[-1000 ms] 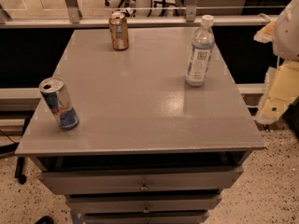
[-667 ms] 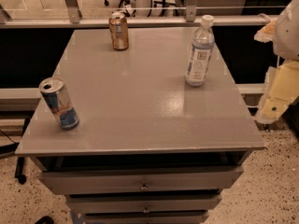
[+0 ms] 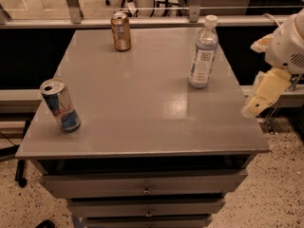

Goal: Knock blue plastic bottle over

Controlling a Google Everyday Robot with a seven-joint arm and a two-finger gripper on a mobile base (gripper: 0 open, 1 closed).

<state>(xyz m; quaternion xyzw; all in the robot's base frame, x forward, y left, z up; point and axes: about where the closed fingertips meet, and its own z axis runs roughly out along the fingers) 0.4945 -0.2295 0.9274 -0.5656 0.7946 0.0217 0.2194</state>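
The blue plastic bottle [image 3: 203, 52] stands upright at the table's far right. It is clear and bluish, with a white cap and a white-and-blue label. My gripper [image 3: 260, 99] hangs off the table's right edge, to the right of the bottle, nearer the camera and apart from it. Its cream-coloured end points down and left below the white arm housing [image 3: 287, 42]. It holds nothing that I can see.
A silver-blue drink can [image 3: 60, 105] stands at the front left of the grey table [image 3: 137, 108]. A bronze can [image 3: 121, 31] stands at the far left-centre. Drawers [image 3: 145, 186] sit under the tabletop. A railing [image 3: 142, 8] runs behind the table.
My gripper has shifted a little to the left, closer to the table's right edge. The bottle and both cans have not moved.
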